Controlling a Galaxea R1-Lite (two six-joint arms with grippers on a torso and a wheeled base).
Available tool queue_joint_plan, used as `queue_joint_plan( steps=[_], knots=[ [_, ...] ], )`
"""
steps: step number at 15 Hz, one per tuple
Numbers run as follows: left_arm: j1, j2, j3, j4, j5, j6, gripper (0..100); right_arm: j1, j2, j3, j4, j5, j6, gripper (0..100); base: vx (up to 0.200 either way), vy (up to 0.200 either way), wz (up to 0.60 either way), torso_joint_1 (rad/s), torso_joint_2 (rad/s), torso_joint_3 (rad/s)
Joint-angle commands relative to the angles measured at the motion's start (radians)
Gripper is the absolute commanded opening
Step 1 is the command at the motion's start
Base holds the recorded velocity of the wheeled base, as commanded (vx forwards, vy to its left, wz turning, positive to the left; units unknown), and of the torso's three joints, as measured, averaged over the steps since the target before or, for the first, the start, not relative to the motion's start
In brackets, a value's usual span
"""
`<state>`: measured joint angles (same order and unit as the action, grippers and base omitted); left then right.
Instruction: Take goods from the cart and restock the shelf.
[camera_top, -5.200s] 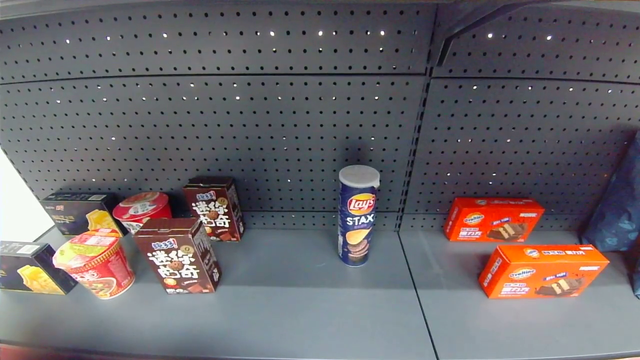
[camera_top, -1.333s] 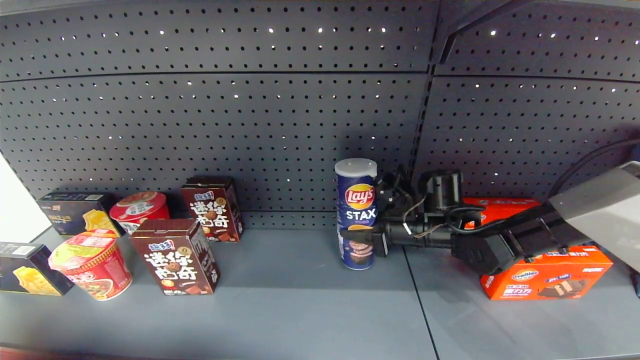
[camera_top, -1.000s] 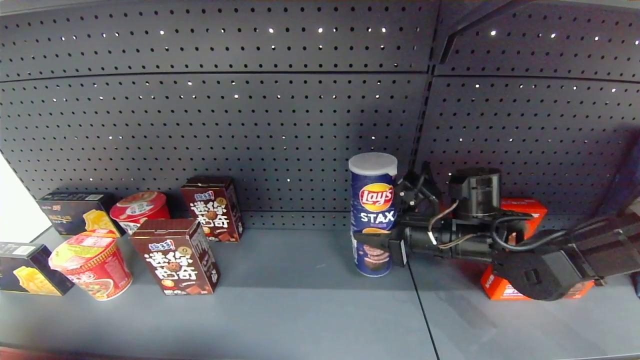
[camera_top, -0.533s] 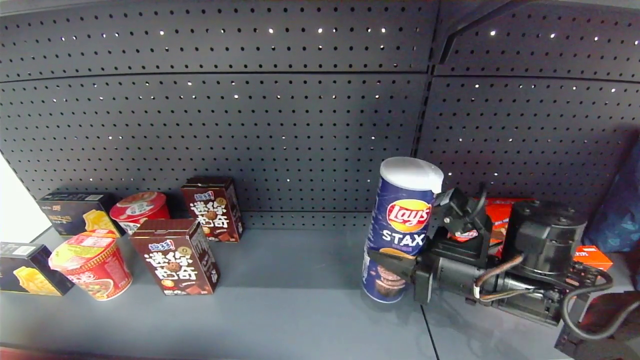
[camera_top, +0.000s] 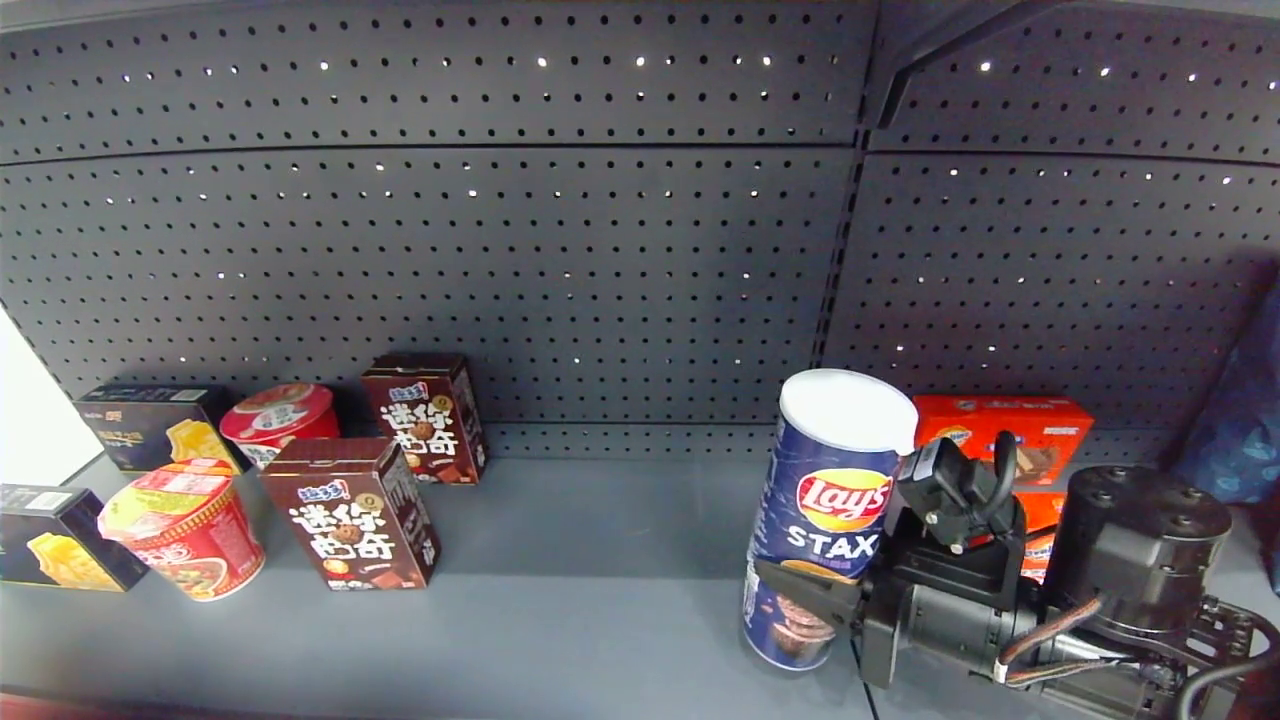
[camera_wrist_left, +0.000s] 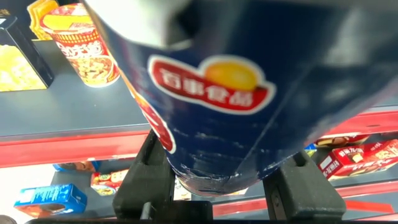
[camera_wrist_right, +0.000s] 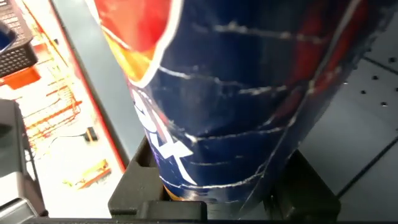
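The right arm comes in low from 4 o'clock in the head view, its forearm lying nearly level over the front of the grey metal shelf (camera_top: 560, 610), the wrist pointing toward 9 o'clock. The right tool (camera_top: 800, 590) is closed around the lower half of a blue cylindrical crisp can (camera_top: 825, 510) with a white plastic lid; one black finger (camera_top: 805, 588) crosses the front of the can. The can is tilted, its lid leaning toward 1 o'clock and its base near the shelf's front edge; whether the base touches the shelf cannot be told. In the right wrist view the same can (camera_wrist_right: 236, 93) sits between the two black fingers of the right tool (camera_wrist_right: 224, 186), both pressed against its sides.

The left tool (camera_wrist_left: 221, 186) grips a second blue can (camera_wrist_left: 236, 81) bearing a red and yellow oval mark, one dark finger (camera_wrist_left: 146, 186) on each side of it.

At 9 o'clock from the tilted can stand two brown cardboard boxes (camera_top: 355, 510), two red noodle cups (camera_top: 190, 525) and two black boxes (camera_top: 60, 535). At 2 o'clock from it lies an orange carton (camera_top: 1010, 425), against the dark pegboard back wall (camera_top: 500, 250)
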<state>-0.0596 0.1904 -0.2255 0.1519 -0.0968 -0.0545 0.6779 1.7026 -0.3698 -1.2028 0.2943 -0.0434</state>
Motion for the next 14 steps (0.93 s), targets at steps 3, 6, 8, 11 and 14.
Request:
queue_joint_plan(
  steps=[3,6,8,11,14],
  knots=[
    [0.0,0.003,-0.008,0.0,0.0,-0.001,0,0.034,0.009,0.023,0.0,0.0,0.0,0,0.0,0.0,0.0,0.0,0.0,0.0],
    [0.0,0.003,-0.008,0.0,0.0,-0.001,0,0.034,0.019,0.043,0.0,0.003,-0.001,0,0.0,0.0,0.0,0.0,0.0,0.0],
    [0.0,0.003,-0.008,0.0,0.0,-0.001,0,0.034,0.039,0.035,0.0,0.003,-0.004,0,0.0,0.0,0.0,0.0,0.0,0.0],
    [0.0,0.003,-0.006,0.0,0.0,-0.001,0,0.034,0.098,0.023,-0.052,0.003,-0.006,0,0.0,0.0,0.0,0.0,0.0,0.0],
    [0.0,0.003,-0.006,0.0,-0.001,-0.001,0,0.037,0.14,0.012,-0.084,0.003,-0.006,0,0.0,0.0,0.0,0.0,0.0,0.0]
  ],
)
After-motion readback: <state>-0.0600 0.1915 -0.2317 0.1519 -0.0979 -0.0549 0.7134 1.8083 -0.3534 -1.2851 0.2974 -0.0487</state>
